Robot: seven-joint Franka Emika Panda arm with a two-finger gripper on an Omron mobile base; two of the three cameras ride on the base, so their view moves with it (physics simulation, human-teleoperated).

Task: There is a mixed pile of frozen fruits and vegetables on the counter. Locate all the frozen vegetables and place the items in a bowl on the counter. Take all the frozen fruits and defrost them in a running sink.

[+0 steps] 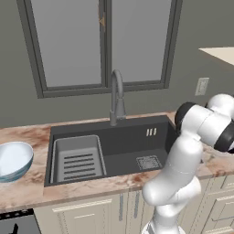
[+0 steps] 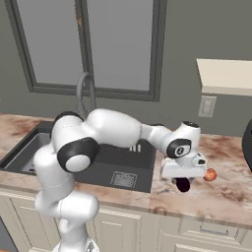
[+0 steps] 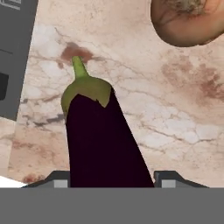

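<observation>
Hand view: gripper (image 3: 111, 180) jaws clamped on the eggplant (image 3: 103, 144), stem pointing away from them, onion (image 3: 186, 22) beyond on the counter (image 3: 175, 109), likely gripped for transfer to the bowl (image 1: 13, 160).

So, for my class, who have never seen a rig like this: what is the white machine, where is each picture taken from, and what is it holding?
The white machine is a robot arm in a rendered kitchen. Two pictures come from cameras behind it, one to its left and one to its right. The third looks along its gripper. On the marbled counter a pale bowl stands left of the dark sink with its faucet. Right of the sink, the gripper is shut on a dark purple eggplant, its fingers on either side. A reddish-orange onion lies just beyond.
</observation>
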